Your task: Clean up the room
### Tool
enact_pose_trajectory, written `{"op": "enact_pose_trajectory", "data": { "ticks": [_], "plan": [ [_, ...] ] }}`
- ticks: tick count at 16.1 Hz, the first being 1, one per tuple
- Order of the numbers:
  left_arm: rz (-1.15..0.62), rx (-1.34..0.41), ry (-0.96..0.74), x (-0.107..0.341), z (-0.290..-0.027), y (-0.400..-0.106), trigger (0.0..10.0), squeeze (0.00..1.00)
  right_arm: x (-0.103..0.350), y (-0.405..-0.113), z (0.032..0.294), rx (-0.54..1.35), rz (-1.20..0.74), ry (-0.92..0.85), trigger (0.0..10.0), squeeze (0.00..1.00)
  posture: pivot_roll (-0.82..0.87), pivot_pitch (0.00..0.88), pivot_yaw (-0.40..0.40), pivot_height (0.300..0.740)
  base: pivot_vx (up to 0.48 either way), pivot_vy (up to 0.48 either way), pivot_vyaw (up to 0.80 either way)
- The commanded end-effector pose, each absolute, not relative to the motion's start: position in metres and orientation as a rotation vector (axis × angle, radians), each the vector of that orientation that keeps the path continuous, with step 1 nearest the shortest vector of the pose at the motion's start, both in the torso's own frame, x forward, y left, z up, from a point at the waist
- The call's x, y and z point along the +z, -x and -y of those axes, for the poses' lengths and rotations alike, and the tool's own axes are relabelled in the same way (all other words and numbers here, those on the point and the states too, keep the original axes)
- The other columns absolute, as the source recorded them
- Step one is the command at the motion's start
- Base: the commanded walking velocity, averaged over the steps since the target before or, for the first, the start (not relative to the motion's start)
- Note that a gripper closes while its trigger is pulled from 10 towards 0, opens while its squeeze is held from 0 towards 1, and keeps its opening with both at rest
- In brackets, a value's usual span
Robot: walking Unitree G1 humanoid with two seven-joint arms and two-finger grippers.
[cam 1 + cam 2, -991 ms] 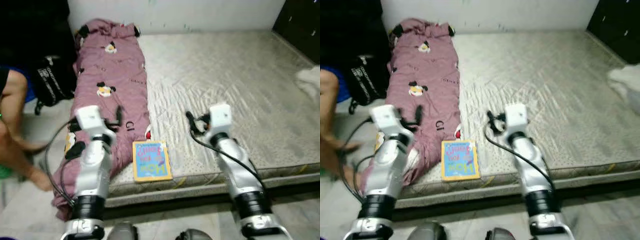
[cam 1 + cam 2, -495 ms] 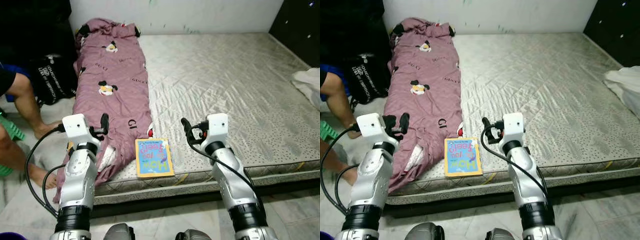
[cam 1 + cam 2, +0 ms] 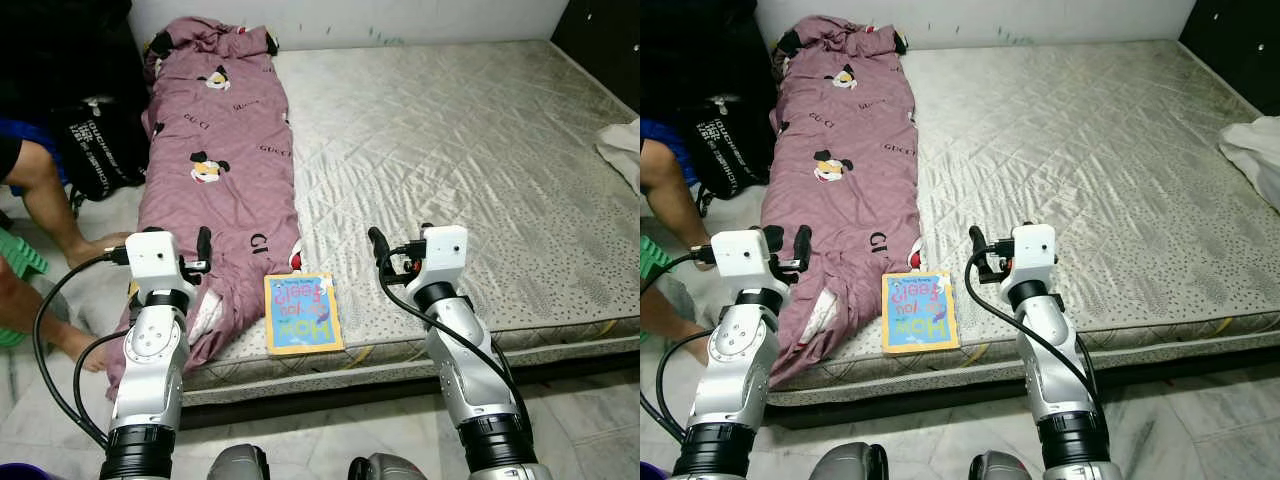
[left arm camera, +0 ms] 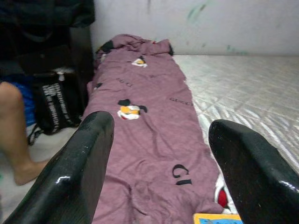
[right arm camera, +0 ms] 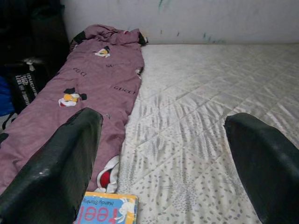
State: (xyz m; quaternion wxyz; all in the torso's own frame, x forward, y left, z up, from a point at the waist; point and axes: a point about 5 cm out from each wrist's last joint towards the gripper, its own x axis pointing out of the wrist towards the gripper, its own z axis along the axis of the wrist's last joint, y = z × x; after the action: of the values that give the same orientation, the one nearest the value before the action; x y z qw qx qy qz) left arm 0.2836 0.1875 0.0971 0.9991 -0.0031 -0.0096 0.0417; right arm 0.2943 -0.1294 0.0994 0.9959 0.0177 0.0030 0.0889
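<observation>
Both grippers, left gripper (image 4: 154, 163) and right gripper (image 5: 163, 163), spread and empty; the book (image 3: 302, 314), lower centre on the mattress (image 3: 480, 160) edge, looks thin, stiff, probably light, so you pinch its overhanging near edge.

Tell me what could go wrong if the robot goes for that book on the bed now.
The book lies flat at the mattress edge, so a pincer could nudge it off onto the floor. The purple blanket nearly touches it, and the left pincer, already over the fabric, might snag it. A person's legs are close by on the left, so a swing of that arm could hit them. The right pincer is open and may be the safer choice.
</observation>
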Motion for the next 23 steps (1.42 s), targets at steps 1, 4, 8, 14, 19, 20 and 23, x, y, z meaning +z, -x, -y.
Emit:
{"op": "enact_pose_trajectory", "data": {
  "ticks": [1, 4, 8, 14, 19, 20, 23],
  "plan": [
    [0.025, 0.076, -0.002, 0.1, -0.188, -0.281, 10.0, 0.0, 0.103, -0.293, 0.131, 0.165, 0.021, -0.035, 10.0, 0.0, 0.03, 0.075, 0.023, 0.74, 0.0, 0.0, 0.0],
    [0.019, 0.059, -0.014, 0.099, -0.184, -0.281, 10.0, 0.0, 0.103, -0.294, 0.136, 0.142, 0.026, -0.03, 10.0, 0.0, 0.03, 0.075, 0.022, 0.74, 0.0, 0.0, 0.0],
    [0.001, 0.045, -0.008, 0.098, -0.179, -0.284, 10.0, 0.0, 0.105, -0.295, 0.138, 0.143, 0.029, -0.019, 10.0, 0.0, 0.02, 0.082, 0.01, 0.74, 0.0, 0.0, -0.23],
    [-0.006, 0.039, 0.002, 0.098, -0.176, -0.285, 10.0, 0.0, 0.105, -0.296, 0.139, 0.14, 0.026, -0.005, 10.0, 0.0, 0.02, 0.092, 0.007, 0.74, 0.0, 0.0, -0.29],
    [-0.002, 0.046, 0.013, 0.1, -0.176, -0.286, 10.0, 0.0, 0.106, -0.296, 0.139, 0.142, 0.025, -0.002, 10.0, 0.0, 0.02, 0.103, 0.005, 0.74, 0.0, 0.0, 0.0],
    [-0.001, 0.045, 0.014, 0.1, -0.176, -0.286, 10.0, 0.0, 0.106, -0.297, 0.139, 0.143, 0.025, -0.002, 10.0, 0.0, 0.02, 0.103, 0.005, 0.732, 0.0, 0.0, 0.0],
    [-0.01, 0.053, 0.027, 0.099, -0.175, -0.286, 10.0, 0.0, 0.106, -0.297, 0.139, 0.148, 0.022, 0.0, 10.0, 0.0, 0.02, 0.108, 0.003, 0.694, 0.0, 0.0, 0.0]
  ]
}}
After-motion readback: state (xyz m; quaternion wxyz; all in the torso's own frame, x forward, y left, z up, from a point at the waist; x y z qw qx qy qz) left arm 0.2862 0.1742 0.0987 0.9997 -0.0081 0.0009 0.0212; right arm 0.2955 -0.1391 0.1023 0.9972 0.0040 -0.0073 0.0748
